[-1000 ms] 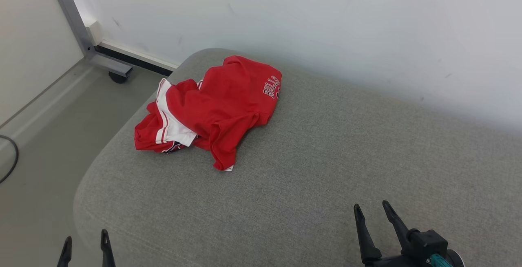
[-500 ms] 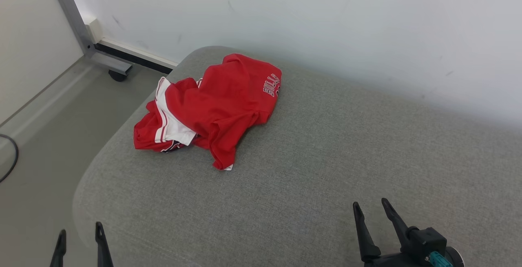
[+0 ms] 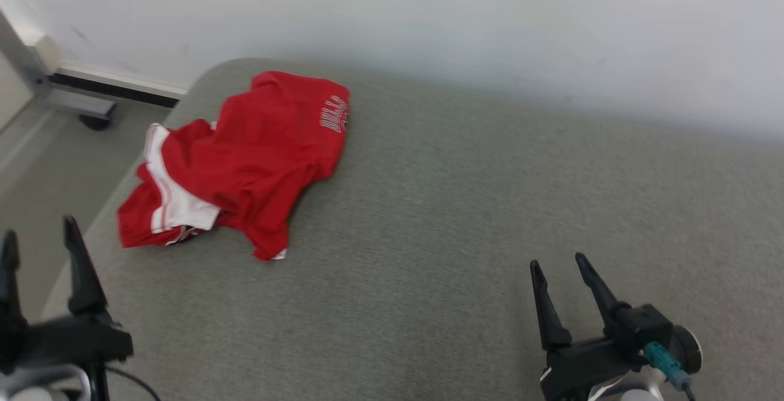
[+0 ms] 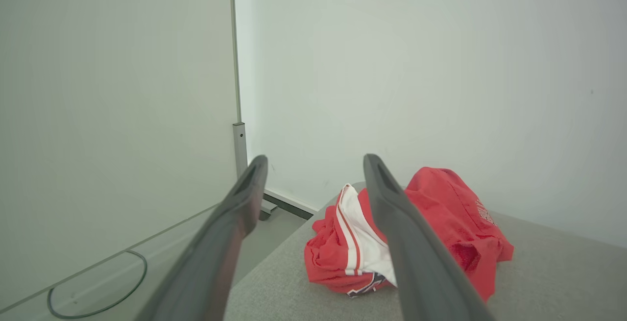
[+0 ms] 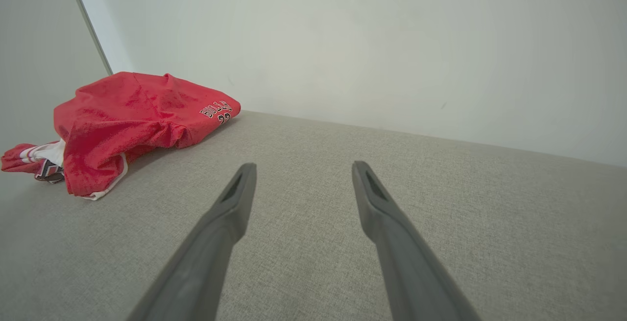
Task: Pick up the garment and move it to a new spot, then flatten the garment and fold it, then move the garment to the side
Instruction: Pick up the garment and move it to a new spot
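Head view: red garment (image 3: 239, 156) is seen crumpled at the cushion (image 3: 459, 236), far left corner. Both the left gripper (image 3: 38, 229) and right gripper (image 3: 556, 261) are held wide, empty. A raised fold should be pinched, cushion fabric avoided.

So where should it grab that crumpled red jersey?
Probably the loose corner pointing toward the robot on the crumpled red and white jersey, from the near side with the open left pincer: it lies thin, clear of the bunched folds.
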